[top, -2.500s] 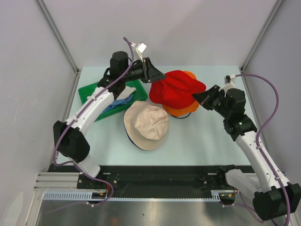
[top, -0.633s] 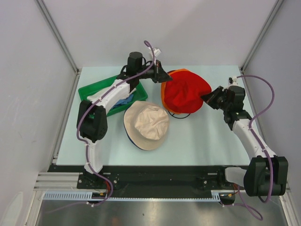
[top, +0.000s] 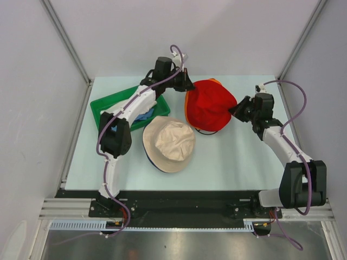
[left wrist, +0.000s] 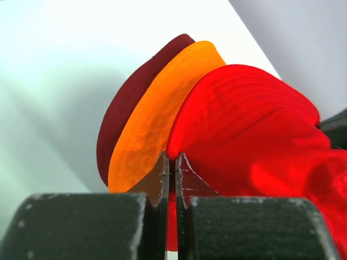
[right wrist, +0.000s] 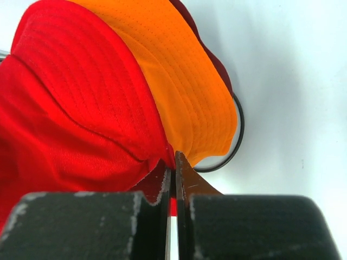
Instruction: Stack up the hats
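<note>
- One beige hat (top: 169,143) sits nearest, apart from the pile, unstacked
- Left gripper (left wrist: 169,162) and right gripper (right wrist: 172,162) both pinched tight on red hat (top: 209,105) brim, opposite sides, atop orange hat (left wrist: 157,108)
- Risk: uneven release drags red hat off-centre; fingers may snag orange brim too

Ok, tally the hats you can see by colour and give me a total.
red hat: 1
orange hat: 1
maroon hat: 1
beige hat: 1
navy hat, only an edge under the beige hat: 1
Total: 5
</note>
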Available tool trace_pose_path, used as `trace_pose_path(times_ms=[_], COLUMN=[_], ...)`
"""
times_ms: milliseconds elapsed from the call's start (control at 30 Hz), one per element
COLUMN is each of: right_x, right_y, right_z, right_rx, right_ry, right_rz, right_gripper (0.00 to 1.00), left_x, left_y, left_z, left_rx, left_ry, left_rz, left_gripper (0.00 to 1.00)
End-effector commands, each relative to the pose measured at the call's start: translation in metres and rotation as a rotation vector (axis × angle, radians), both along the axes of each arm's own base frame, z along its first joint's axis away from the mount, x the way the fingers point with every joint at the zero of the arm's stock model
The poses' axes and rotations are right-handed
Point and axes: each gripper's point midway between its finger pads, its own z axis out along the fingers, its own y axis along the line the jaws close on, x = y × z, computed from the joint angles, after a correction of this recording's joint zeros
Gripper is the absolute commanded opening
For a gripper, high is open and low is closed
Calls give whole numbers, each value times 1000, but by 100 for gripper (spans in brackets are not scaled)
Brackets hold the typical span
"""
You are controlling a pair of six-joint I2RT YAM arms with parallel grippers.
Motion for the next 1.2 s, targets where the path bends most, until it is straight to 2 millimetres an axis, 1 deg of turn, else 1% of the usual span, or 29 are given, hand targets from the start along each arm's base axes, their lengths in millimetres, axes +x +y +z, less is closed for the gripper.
trace_pose_path(times_ms=[0,33,167,200,233,267,300,333,367,400,433,467,533,567,600,633,700,733,800,833,867,967,1000,1033,1067,1100,1167], right_x=[1,2,5,4,5,4,4,4,3,3,3,1,1,-1,2,-1,4,3,12,13,18,26,29,31,34,35,37], right_y=[-26,-26,-31,-30,-26,-21,-19,-17,-17,-19,-28,-29,-38,-39,-42,-35,-30,-22,-15,-11,-9,-4,-1,0,1,5,6], right_z=[-26,-34,-48,-49,-40,-36,-29,-24,-13,-8,-1,9,26,39,52,60,75,78,78,77,70,73,70,70,74,69,69], right_rx=[-143,-154,-175,-169,-160,-143,-135,-132,-134,-138,-139,-130,-97,-88,-81,-58,-55,-35,-9,9,23,34,45,49,52,67,75], right_ry=[82,103,143,143,112,95,68,46,18,8,7,-15,-66,-107,-163,-195,-268,-284,-309,-316,-306,-352,-358,-364,-381,-372,-380], right_rz=[-101,-102,-124,-117,-104,-77,-60,-45,-31,-29,-44,-29,-9,3,13,68,116,166,209,238,246,288,311,321,333,357,366], right_gripper=[0,0,0,4,9,16,42,53,61,72,75,77,78,79,79,79,79,79,79,79,79,78,78,77,76,75,70], left_x=[32,31,31,30,28,26,26,25,23,23,22,21,19,17,17,16,15,15,14,13,13,12,10,10,10,10,10], left_y=[48,47,42,39,36,34,31,30,27,25,23,22,19,17,16,17,16,16,14,13,14,12,11,11,11,11,11], left_z=[-43,-45,-49,-48,-45,-46,-43,-39,-36,-32,-28,-26,-23,-22,-21,-20,-18,-18,-14,-13,-13,-11,-11,-10,-11,-11,-10], left_rx=[226,234,243,243,237,235,225,217,205,200,194,191,194,188,189,189,188,188,181,180,180,176,175,175,176,178,177], left_ry=[-10,-14,-27,-38,-45,-44,-62,-72,-81,-99,-111,-120,-142,-145,-154,-155,-163,-164,-173,-175,-175,-179,-178,-183,-183,-185,-189], left_rz=[186,179,167,155,143,132,120,110,91,80,69,58,36,20,12,10,5,3,-3,-5,-5,-10,-16,-17,-19,-18,-15], left_gripper=[0,0,0,0,0,0,0,0,0,0,0,0,0,0,1,0,0,0,0,0,0,0,0,0,0,0,0])
